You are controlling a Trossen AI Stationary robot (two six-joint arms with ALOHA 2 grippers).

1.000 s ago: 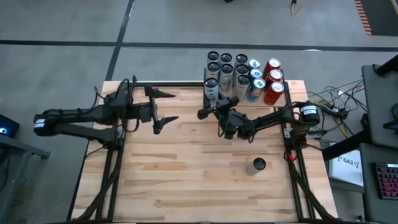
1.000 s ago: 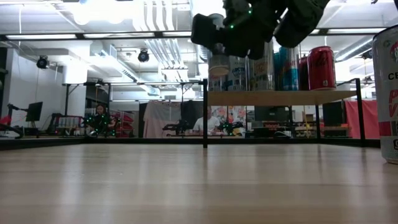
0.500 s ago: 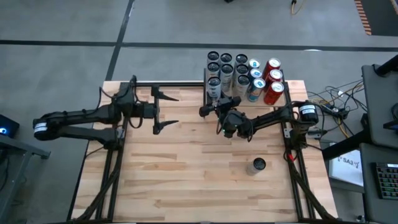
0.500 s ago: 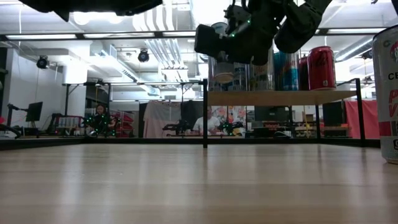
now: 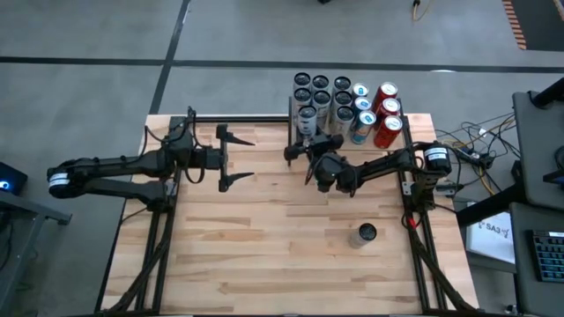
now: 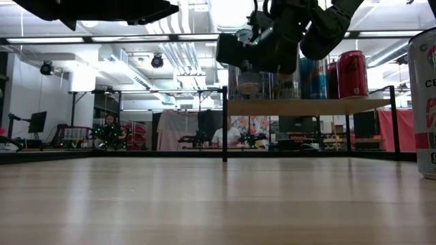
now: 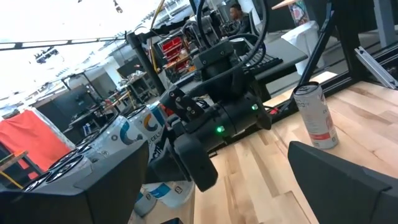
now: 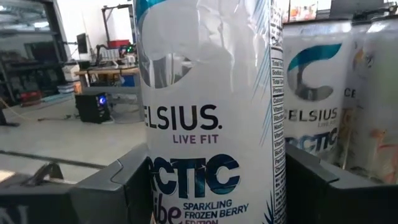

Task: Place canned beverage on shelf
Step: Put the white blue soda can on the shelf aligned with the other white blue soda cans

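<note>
My right gripper (image 5: 307, 143) is shut on a white Celsius can (image 8: 211, 118), upright at the near left corner of the shelf (image 6: 306, 107). In the low view the can's bottom (image 6: 248, 86) hangs just above the light-wood board. Several more cans (image 5: 344, 101) stand on the shelf, white and blue ones and red ones (image 5: 386, 110). Another white can (image 5: 367, 233) stands on its base on the table toward the near right. My left gripper (image 5: 234, 158) is open over the table's far left part, with nothing between its fingers. My right gripper pinches the can's side wall (image 8: 155, 186) between its two fingers (image 8: 118, 190), one on each side. The fingers come about level from the table's right side. The can stands upright in the hold, its bottom a little clear of the shelf board.
Black posts (image 6: 224, 122) stand at the shelf's sides. A black rail (image 5: 238, 120) runs along the table's far edge. Bare planks (image 5: 264, 238) fill the near half. Beyond the table the low view shows a workshop with a person far off.
My left gripper has come down, its arm now showing at the top of the low view, and has rolled a little while staying open. My right gripper has sunk slightly with the can, bringing its bottom closer to the shelf board.
</note>
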